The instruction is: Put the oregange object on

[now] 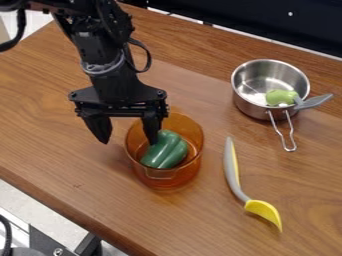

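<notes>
The gripper [128, 142] stands open at the left side of the see-through orange pot [165, 181], left of the view's middle. Its left finger is outside the pot, and its right finger is over or inside the opening, with the pot's left rim between them. Whether either finger touches the pot, I cannot tell. A dark green pepper-like object [163, 150] lies inside the pot, its upper left part close to the right fingertip.
At the upper right, a metal saucepan [257, 105] holds a light green object [280, 97] and a grey-handled utensil [314, 101]. A grey and yellow spatula [232, 167] lies right of the pot. The wooden table's edge [80, 219] runs along the lower left.
</notes>
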